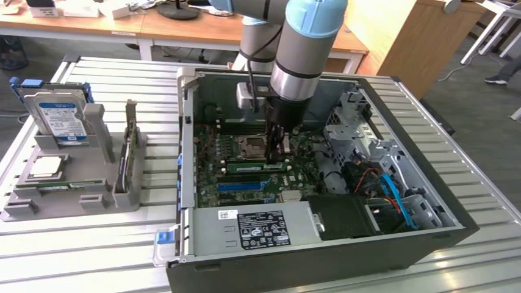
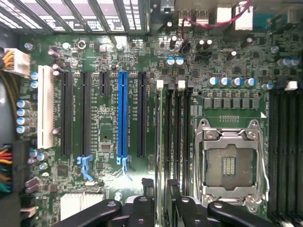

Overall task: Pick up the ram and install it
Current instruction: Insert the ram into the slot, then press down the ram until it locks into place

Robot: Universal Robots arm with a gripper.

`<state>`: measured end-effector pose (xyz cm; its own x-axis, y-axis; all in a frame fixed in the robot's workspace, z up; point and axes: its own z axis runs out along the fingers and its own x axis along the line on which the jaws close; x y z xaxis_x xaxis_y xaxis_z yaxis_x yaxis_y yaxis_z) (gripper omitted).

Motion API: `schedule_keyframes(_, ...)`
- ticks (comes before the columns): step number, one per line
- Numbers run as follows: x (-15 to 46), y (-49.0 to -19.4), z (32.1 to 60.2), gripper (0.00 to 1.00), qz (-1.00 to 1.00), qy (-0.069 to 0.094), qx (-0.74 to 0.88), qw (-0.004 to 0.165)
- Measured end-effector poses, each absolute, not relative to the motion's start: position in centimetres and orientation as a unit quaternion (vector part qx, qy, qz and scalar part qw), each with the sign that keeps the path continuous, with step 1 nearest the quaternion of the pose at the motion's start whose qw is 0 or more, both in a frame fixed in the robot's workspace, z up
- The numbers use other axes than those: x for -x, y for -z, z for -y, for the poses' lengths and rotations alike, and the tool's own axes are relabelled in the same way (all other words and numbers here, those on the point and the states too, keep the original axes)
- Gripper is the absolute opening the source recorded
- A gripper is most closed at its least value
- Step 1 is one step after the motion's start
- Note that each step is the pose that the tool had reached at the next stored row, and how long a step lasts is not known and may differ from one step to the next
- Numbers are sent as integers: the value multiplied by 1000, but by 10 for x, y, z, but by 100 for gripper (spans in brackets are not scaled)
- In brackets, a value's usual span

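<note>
Green ram [image 1: 254, 165] stands edgewise, lengthwise across the exterior view, beneath the gripper [image 1: 277, 156], jaws apart.

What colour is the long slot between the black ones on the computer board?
Blue. The long slot shows best in the wrist view.

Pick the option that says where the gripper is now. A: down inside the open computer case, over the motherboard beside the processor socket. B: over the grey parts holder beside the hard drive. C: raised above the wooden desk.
A: the gripper reaches down into the computer case and hangs over the motherboard, with the processor socket right next to it.
</note>
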<state>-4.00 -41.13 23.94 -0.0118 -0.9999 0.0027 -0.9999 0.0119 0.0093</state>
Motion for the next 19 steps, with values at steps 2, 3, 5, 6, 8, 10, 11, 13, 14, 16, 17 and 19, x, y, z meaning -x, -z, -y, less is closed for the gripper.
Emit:
schedule_keyframes(2,40,-245,411,25,711,2,-703,4)
schedule_keyframes(3,40,-247,411,25,711,2,-703,4)
schedule_keyframes(5,40,-251,411,25,711,2,-703,4)
schedule_keyframes(6,40,-253,411,25,711,2,-703,4)
schedule_keyframes(8,40,-256,411,25,711,2,-703,4)
schedule_keyframes(10,40,-260,411,25,711,2,-703,4)
schedule_keyframes(11,40,-261,411,25,711,2,-703,4)
schedule_keyframes(13,40,-264,411,25,711,2,-703,4)
schedule_keyframes(14,40,-264,411,25,711,2,-703,4)
schedule_keyframes(16,40,-264,411,25,711,2,-703,4)
schedule_keyframes(17,40,-264,411,25,711,2,-703,4)
schedule_keyframes(19,40,-264,411,25,711,2,-703,4)
